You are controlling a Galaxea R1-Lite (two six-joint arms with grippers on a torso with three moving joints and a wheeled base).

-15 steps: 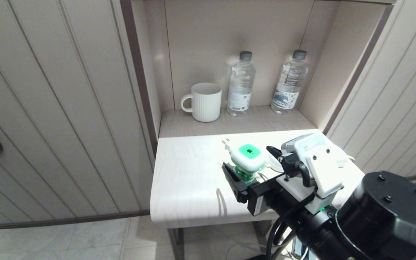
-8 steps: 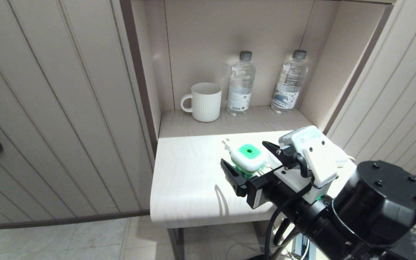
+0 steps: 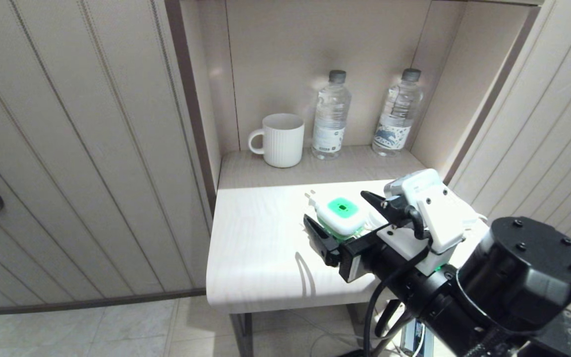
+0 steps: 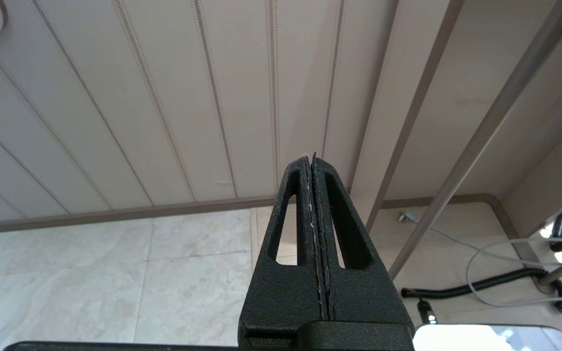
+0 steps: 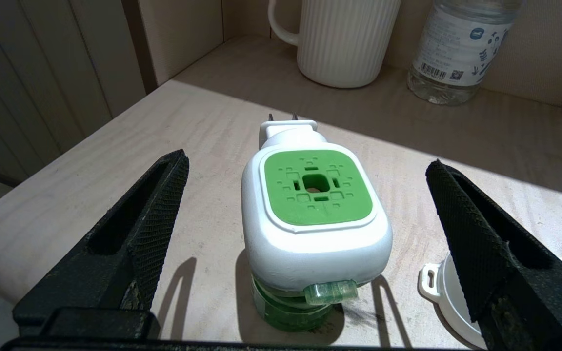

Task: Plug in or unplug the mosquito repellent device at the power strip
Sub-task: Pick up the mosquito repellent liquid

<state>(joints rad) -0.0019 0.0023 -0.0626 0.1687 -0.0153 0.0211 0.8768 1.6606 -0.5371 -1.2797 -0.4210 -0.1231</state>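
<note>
Mosquito repellent device [image 5: 312, 219] is stood unplugged on the white table [image 3: 256, 238], prongs aimed away toward the mug [image 3: 279, 140]; it is straddled, untouched, by the right gripper [image 3: 344, 218], spread wide; left gripper [image 4: 314, 195] is parked clenched.

Strip mostly hidden

My right arm [image 3: 464, 267] covers the power strip [image 5: 444, 287]; only its end peeks out at four o'clock.

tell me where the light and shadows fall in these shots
Head view: hard light on the front of the table, the shelf behind in shade, the right tool casting a thin shadow. Right wrist view: the repellent plug is sunlit, dark shadow under it. Left wrist view: even, soft light around the left tool.
</note>
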